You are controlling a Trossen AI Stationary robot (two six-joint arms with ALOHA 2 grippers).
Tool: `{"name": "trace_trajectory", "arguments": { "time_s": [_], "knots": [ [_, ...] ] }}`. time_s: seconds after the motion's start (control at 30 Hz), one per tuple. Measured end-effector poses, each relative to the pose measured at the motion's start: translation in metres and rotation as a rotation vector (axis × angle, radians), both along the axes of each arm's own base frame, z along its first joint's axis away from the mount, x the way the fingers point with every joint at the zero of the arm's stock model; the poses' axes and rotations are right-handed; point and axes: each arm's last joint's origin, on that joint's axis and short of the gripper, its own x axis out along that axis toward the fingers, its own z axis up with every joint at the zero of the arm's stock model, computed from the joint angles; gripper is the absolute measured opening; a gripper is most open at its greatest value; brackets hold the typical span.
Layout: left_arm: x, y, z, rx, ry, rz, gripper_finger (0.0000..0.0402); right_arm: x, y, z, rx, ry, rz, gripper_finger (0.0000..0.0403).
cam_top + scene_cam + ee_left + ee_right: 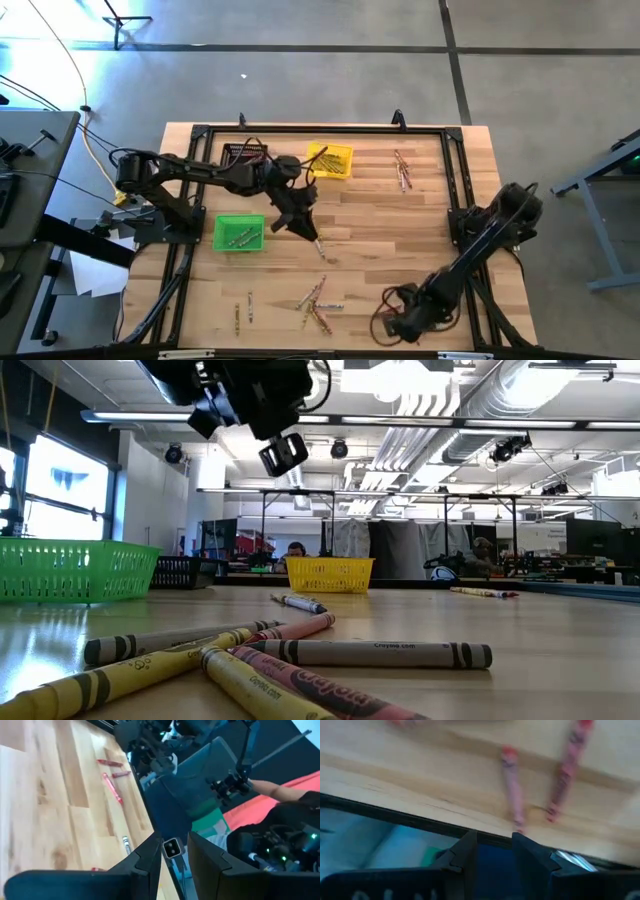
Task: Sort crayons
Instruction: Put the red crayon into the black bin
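My left claw [303, 226] hung narrow and empty above the bench [420, 230] — the crayons [318, 298] looked light, brittle, best pinched mid-stick

Your two arms are dark, near-black machines built of chunky rounded joints and slim straight links. The left arm [200, 172] has thin black cables looping along its forearm, and its gripper [175, 857] shows two broad, matte black fingers [145, 860] with angular, faceted tips (a small square tag sits between them). The right arm [470, 255] trails a loose tangle of cable by its wrist; its gripper [494, 851] has the same flat black wedge-shaped fingers.
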Motion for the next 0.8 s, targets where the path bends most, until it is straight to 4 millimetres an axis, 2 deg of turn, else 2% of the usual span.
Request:
{"name": "trace_trajectory", "arguments": {
  "time_s": [0.2,0.4,0.67,0.8],
  "knots": [
    [0.002,-0.015,-0.001,0.021,0.004,-0.001,0.0080,0.003,0.014,-0.022,-0.031,0.069,0.029,0.0110],
    [0.002,-0.025,-0.001,0.024,0.010,-0.016,0.0080,0.001,0.012,-0.037,-0.092,0.120,0.044,0.0110],
    [0.003,-0.037,-0.001,0.023,0.029,-0.014,0.0080,0.001,0.011,-0.040,-0.115,0.087,0.128,0.0108],
    [0.003,-0.041,-0.001,0.028,0.030,-0.017,0.0080,0.002,0.012,-0.040,-0.135,0.039,0.170,0.0083]
  ]
}}
